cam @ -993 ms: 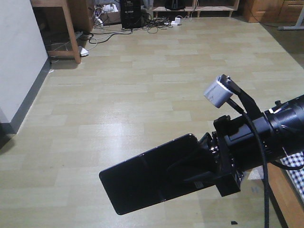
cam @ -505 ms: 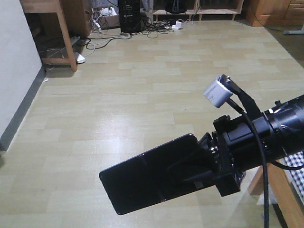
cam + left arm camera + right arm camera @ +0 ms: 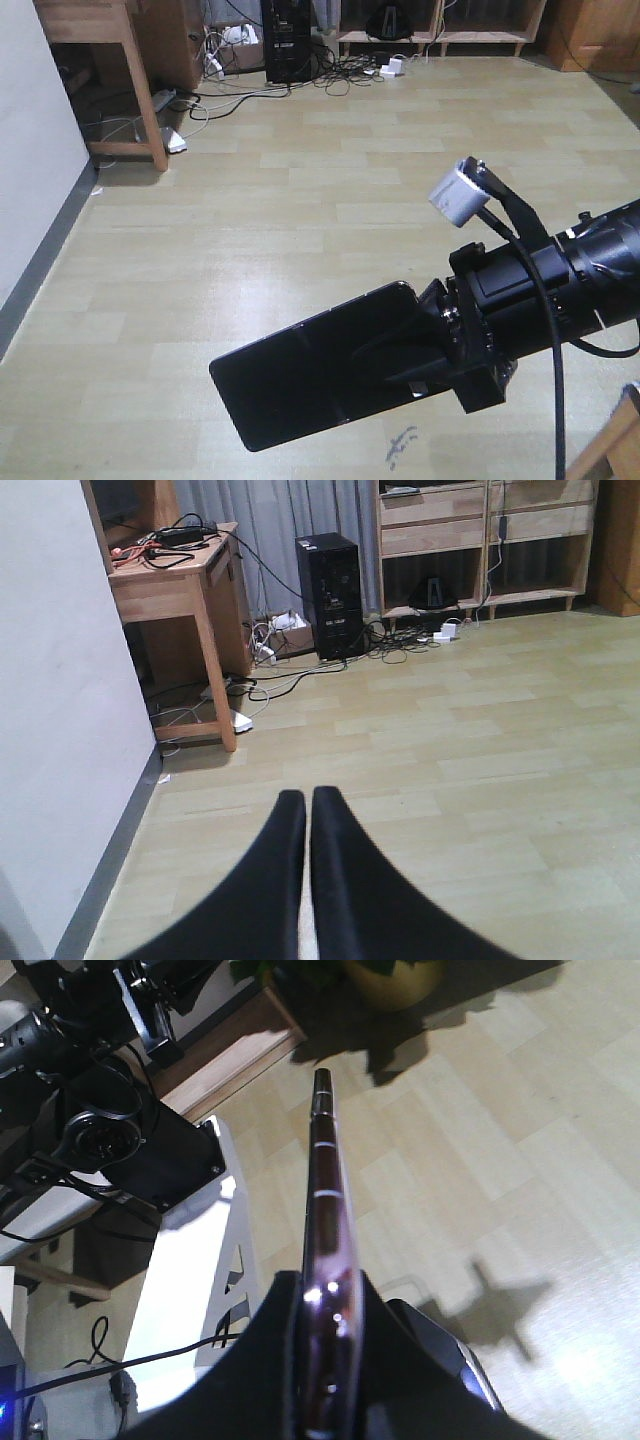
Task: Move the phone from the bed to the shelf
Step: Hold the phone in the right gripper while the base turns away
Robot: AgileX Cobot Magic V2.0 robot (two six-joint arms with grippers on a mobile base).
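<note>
Between the right gripper's (image 3: 405, 362) jaws: phone (image 3: 305, 378), clamped by one end across its flat faces. The other end sticks out past the fingertips, above the floor (image 3: 300, 200). Left gripper (image 3: 308, 805): jaws pressed together, nothing between them, desk (image 3: 175, 575) well beyond the tips.

Pale plank floor (image 3: 450, 740) spread wide; a white wall (image 3: 60, 730) stood at left; wooden desk (image 3: 170, 580) and black tower (image 3: 330, 595) sat among cables (image 3: 280, 675).
</note>
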